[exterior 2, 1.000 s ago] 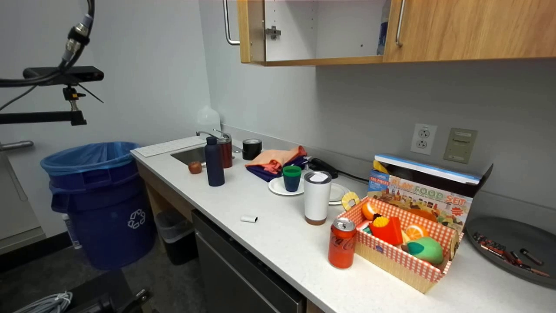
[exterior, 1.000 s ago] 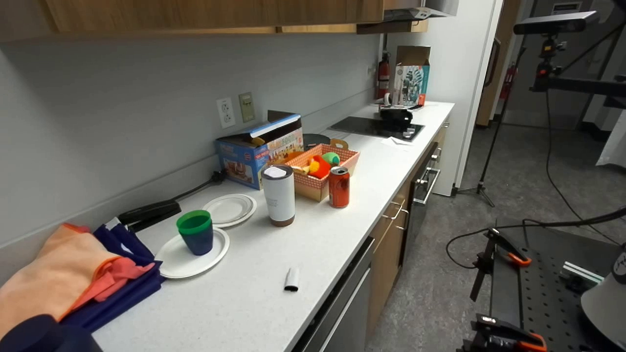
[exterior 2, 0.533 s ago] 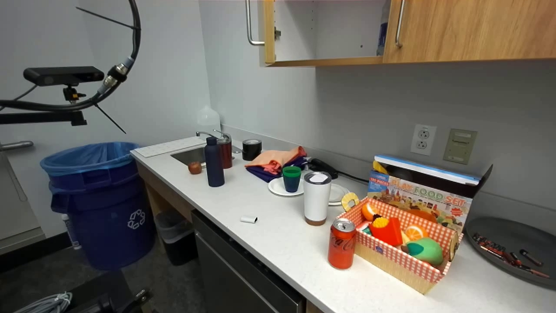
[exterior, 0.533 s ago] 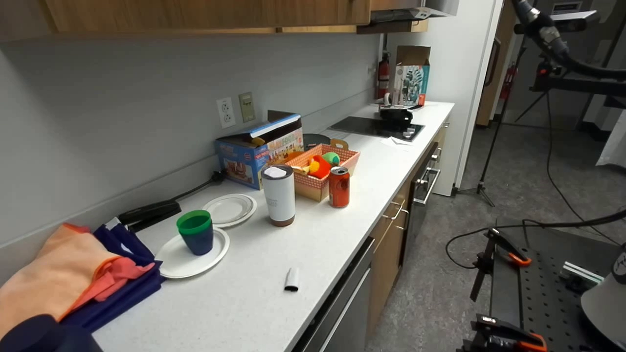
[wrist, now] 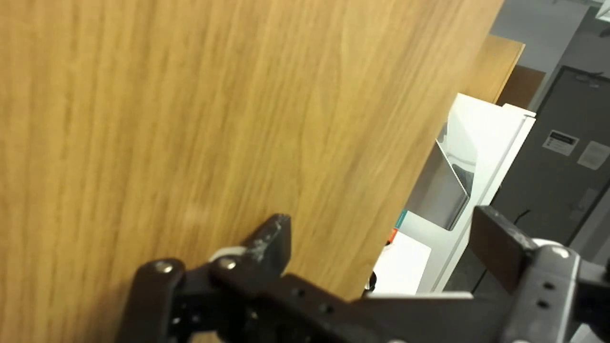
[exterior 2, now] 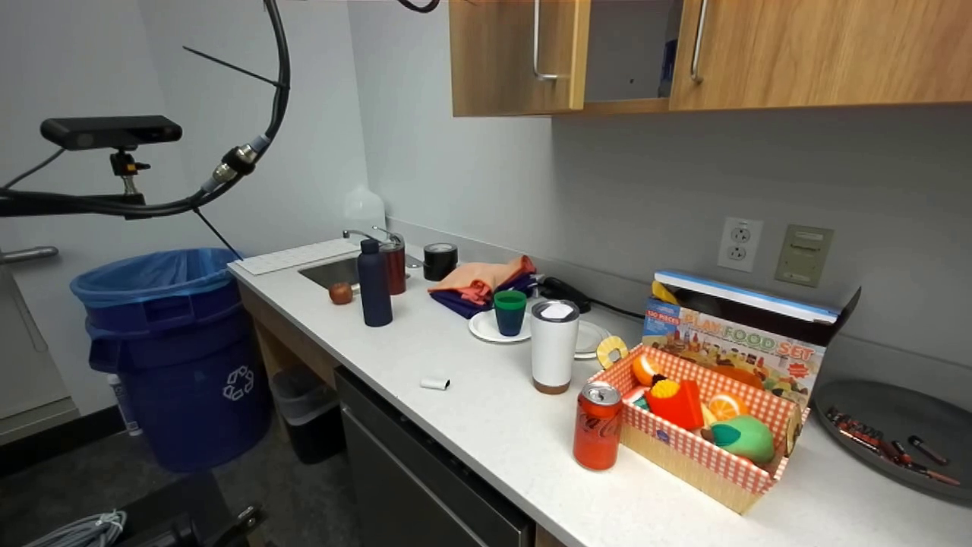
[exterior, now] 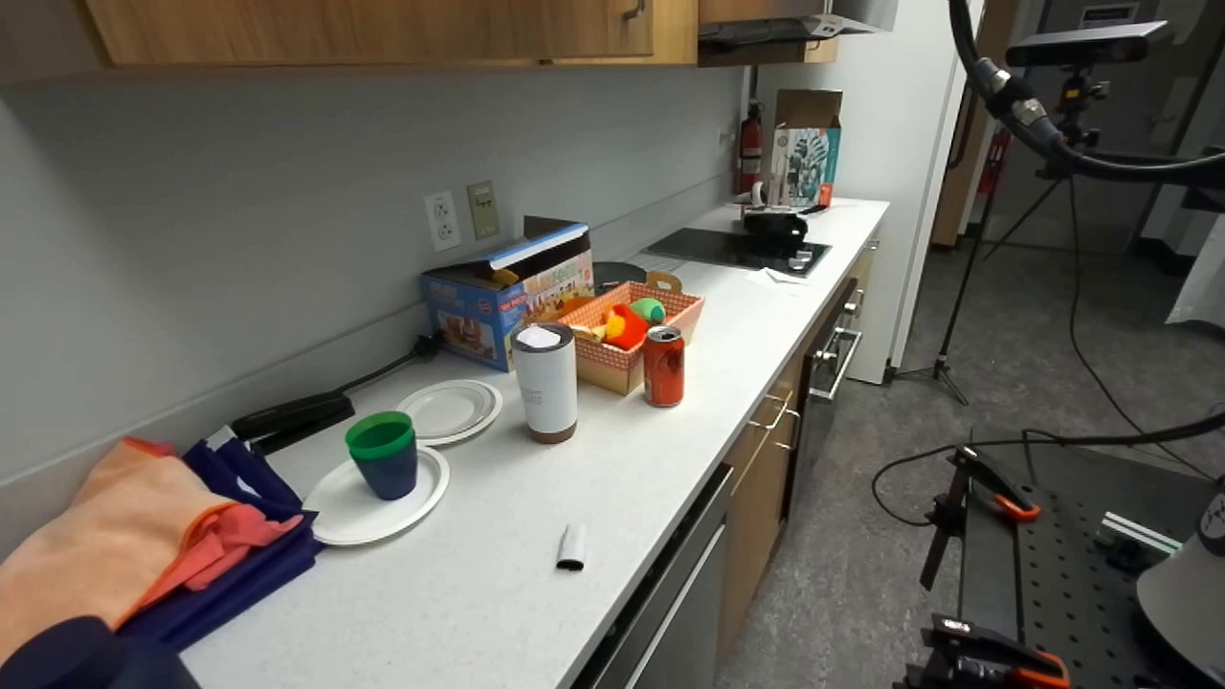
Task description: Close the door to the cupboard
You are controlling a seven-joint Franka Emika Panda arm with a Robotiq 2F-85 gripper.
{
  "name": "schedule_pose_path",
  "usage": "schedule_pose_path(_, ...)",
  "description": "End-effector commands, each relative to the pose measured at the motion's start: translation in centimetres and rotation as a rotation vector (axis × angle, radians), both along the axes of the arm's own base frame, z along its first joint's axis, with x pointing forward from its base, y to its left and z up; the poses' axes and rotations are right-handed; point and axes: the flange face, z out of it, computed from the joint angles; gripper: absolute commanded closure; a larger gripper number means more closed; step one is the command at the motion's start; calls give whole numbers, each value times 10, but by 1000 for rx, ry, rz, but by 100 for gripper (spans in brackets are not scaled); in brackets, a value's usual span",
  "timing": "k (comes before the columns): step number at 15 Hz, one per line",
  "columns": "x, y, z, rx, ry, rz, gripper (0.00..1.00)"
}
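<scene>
Door (exterior 2: pixel 501 64) stands ajar on the overhead cupboard (exterior 2: pixel 623 57), interior showing through the gap, so we judge the closing partway, final swing left, with our gripper (wrist: pixel 381 231) by the door face, fingers wide apart, holding nothing, contact unclear.

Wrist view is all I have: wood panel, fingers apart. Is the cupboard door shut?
Observer: No. In an exterior view the door stands ajar, with a gap between its edge and the neighbouring door.
Operator: Handle? None in my picture.
Observer: A silver bar handle is on the outer face, near the free edge.
Operator: Anything visible inside?
Observer: A dark blue item in the cupboard, partly hidden by the neighbouring door; too little shows to say what it is.
</scene>
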Motion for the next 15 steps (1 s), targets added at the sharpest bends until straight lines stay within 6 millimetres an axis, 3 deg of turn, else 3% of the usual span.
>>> schedule_pose_path(1,13,-16,2,19,-61,9,0)
schedule_pose_path(5,18,-23,9,79,-114,35,0)
schedule_pose_path(9,9,-22,32,191,-159,86,0)
schedule_pose_path(15,-47,-17,96,346,-122,127,0)
